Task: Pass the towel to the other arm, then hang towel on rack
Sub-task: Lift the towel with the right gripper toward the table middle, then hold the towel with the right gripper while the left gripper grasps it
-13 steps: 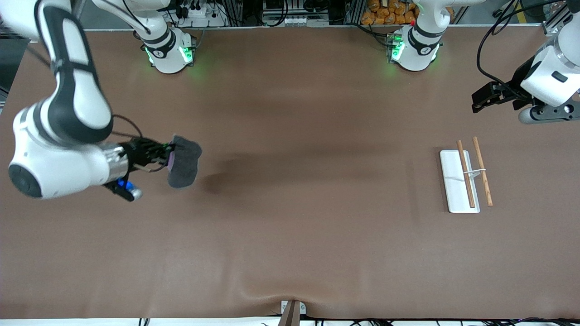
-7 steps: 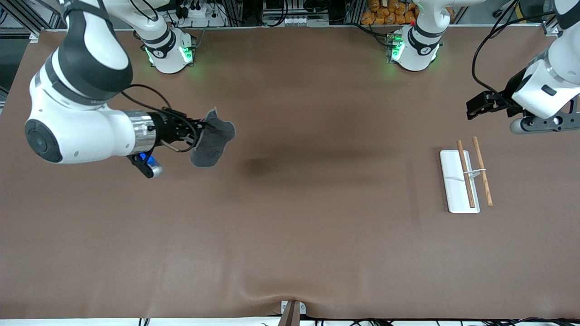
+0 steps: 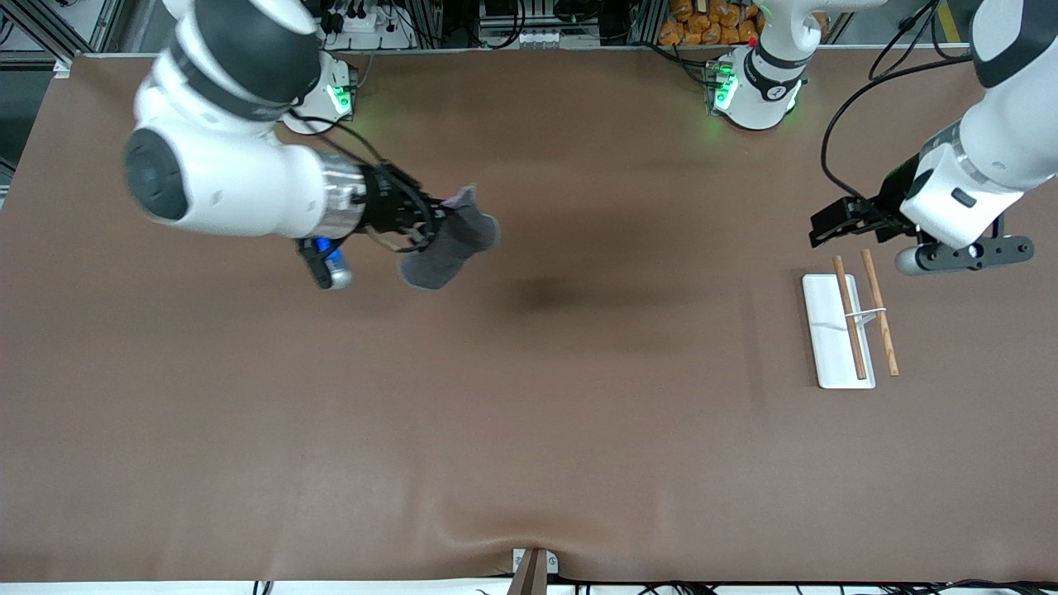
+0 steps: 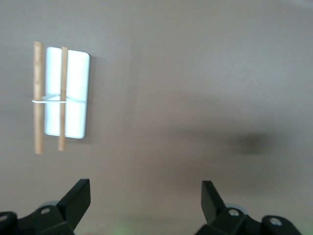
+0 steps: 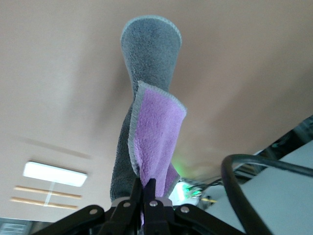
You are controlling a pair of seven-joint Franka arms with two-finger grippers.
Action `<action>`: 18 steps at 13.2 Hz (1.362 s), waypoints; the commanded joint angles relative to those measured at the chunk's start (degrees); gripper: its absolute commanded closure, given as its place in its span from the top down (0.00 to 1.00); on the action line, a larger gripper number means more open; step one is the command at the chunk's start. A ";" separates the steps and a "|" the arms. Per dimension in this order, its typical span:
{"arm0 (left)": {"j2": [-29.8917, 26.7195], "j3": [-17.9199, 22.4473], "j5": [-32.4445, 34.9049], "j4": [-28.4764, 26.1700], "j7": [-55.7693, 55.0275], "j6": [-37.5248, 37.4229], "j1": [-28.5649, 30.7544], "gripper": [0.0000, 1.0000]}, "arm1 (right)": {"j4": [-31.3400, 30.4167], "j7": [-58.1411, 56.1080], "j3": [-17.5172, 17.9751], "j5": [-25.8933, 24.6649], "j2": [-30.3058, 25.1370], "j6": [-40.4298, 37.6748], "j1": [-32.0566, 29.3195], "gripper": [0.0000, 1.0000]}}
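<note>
Front view: the towel (image 3: 450, 248) is held clenched in the right gripper (image 3: 430, 225), upper left of centre, over the desk (image 3: 529, 430). The left gripper (image 3: 831, 221), fingers released, hovers by the rack (image 3: 836, 330). Hanging cloth should be offered clear for the handover.

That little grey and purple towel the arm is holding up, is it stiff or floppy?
Probably floppy: the towel droops and folds below the right gripper, which pinches only one edge. It looks light, since that small pinch carries it all. Its fuzzy pile likely grips rather than slips. The left gripper waits open near the rack.
</note>
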 commanded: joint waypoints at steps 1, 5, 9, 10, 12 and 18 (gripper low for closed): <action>1.57 -0.08 -4.20 1.40 -7.80 1.29 -0.20 1.00 | 1.07 4.87 -0.83 0.73 1.96 6.07 3.68 0.00; 3.41 -0.08 -10.88 1.67 -23.43 4.97 -3.44 1.00 | 1.07 13.39 -0.83 1.00 4.60 19.69 8.25 0.00; 6.57 -0.08 -12.30 1.58 -39.52 10.24 -8.62 1.00 | 1.07 18.41 -0.83 1.00 7.59 32.62 11.60 0.00; 7.45 -0.16 -12.39 1.58 -44.61 12.17 -9.77 1.00 | 1.07 18.85 -0.83 1.00 8.38 34.82 12.22 0.00; 9.73 -0.08 -14.57 1.58 -52.71 16.65 -10.39 1.00 | 1.07 19.38 -0.83 1.09 8.91 37.29 12.75 0.00; 16.24 -0.08 -17.74 1.58 -57.75 23.96 -12.84 1.00 | 1.07 20.61 -0.83 1.00 9.00 38.09 12.75 0.00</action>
